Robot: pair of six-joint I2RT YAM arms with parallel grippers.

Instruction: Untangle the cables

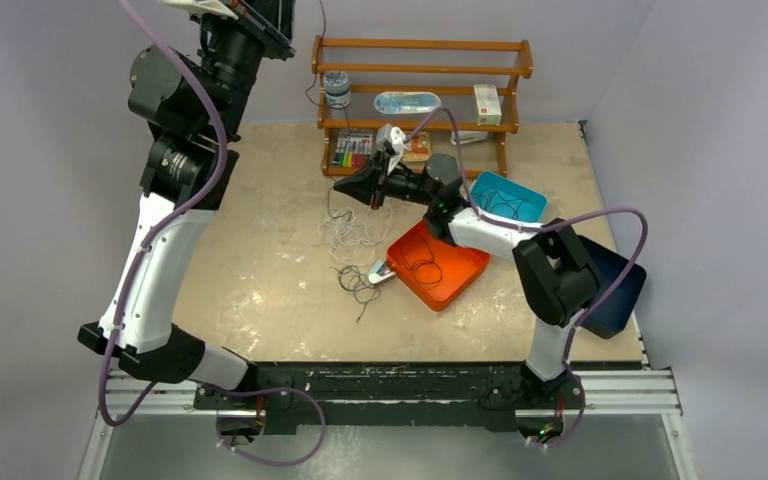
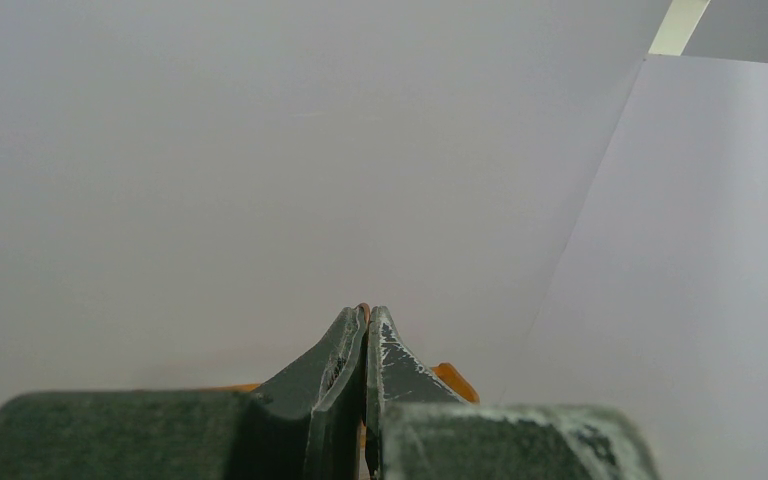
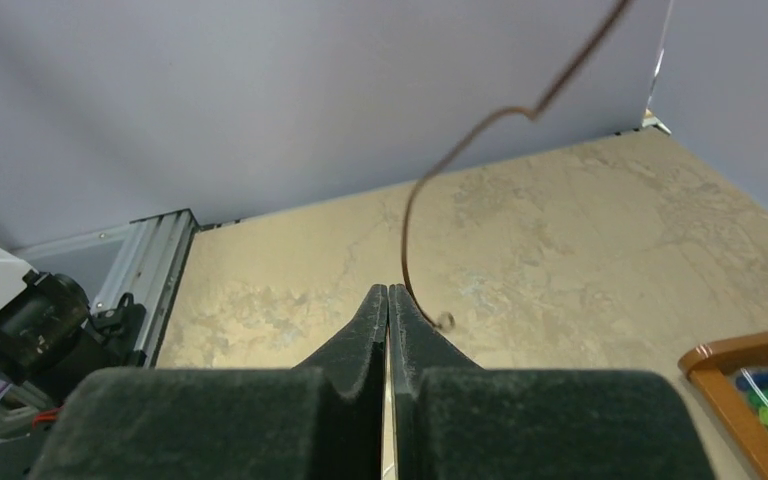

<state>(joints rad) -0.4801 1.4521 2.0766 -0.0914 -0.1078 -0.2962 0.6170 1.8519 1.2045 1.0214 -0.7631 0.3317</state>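
White cables [image 1: 345,235] lie tangled mid-table, with a black tangle [image 1: 358,285] just in front of them. More black cable lies in the orange tray [image 1: 463,277] and in the teal bin [image 1: 532,196]. My left arm [image 1: 250,40] is raised to the top edge, and its gripper [image 2: 367,308] is shut. A thin dark cable [image 1: 321,20] hangs from there. Its grip is visible in the left wrist view. My right gripper [image 1: 338,187] [image 3: 388,288] is shut above the white tangle. The hanging dark cable [image 3: 430,180] passes outside its right finger, and the cable's loose end [image 3: 446,321] is free.
A wooden shelf [image 1: 420,70] with small items stands at the back, a box of markers [image 1: 352,152] at its foot. A dark blue bin [image 1: 615,290] sits at the right edge. A small white and teal object [image 1: 380,272] lies beside the orange tray.
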